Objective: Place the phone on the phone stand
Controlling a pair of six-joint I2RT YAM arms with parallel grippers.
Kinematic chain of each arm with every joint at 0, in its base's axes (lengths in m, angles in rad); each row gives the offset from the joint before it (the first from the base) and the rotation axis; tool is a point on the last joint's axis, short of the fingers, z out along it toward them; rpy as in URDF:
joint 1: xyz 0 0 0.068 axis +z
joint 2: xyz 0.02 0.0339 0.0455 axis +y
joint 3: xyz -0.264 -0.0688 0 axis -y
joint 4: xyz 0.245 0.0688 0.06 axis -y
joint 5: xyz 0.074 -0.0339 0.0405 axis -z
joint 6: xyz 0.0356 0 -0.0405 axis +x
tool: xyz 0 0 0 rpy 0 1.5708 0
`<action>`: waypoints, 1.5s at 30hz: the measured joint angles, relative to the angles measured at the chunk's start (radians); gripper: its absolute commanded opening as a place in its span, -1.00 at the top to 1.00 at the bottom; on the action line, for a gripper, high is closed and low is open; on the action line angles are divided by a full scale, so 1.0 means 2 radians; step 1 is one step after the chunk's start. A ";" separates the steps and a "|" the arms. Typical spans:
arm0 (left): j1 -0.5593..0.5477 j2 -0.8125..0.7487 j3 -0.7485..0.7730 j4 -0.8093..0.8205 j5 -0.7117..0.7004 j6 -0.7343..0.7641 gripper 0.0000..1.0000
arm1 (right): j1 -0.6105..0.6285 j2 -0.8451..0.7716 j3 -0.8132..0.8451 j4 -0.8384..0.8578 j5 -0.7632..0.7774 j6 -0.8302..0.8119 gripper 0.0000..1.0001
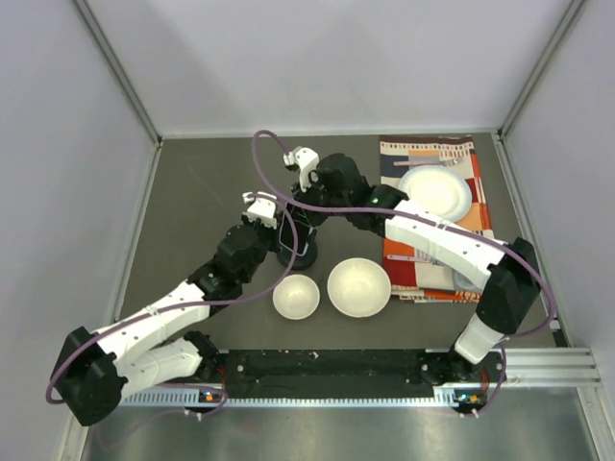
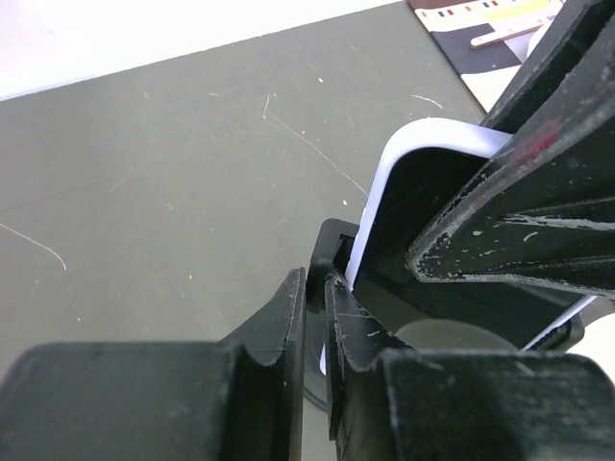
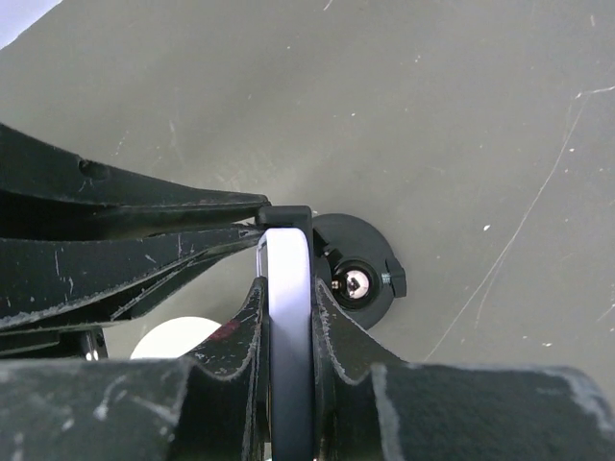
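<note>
From above, both arms cover most of the phone stand (image 1: 296, 256). The right wrist camera sees the phone (image 3: 288, 257) only edge-on, its screen hidden, its lower end lost between the right claw's (image 3: 289, 288) fingers.

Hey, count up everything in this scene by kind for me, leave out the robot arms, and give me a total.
Bowls: 2
Plate: 1
Patterned cloth: 1
Phone: 1
Phone stand: 1
Utensils: 2
Total: 8 clearly seen
</note>
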 measured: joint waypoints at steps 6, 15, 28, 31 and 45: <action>0.005 -0.001 0.000 -0.018 -0.015 -0.019 1.00 | 0.003 0.043 0.056 -0.033 0.003 0.026 1.00; 0.006 0.006 0.053 -0.133 -0.029 -0.094 1.00 | 0.010 0.054 0.069 -0.040 -0.005 0.000 1.00; 0.004 -0.045 0.088 -0.264 -0.039 -0.184 0.12 | 0.005 0.067 0.076 -0.028 -0.009 -0.054 1.00; 0.002 -0.106 0.083 -0.271 -0.044 -0.194 0.08 | -0.020 0.076 0.080 -0.014 0.022 -0.070 1.00; 0.003 -0.126 0.055 -0.255 -0.005 -0.200 -0.11 | -0.055 0.079 0.082 -0.009 0.011 -0.080 0.38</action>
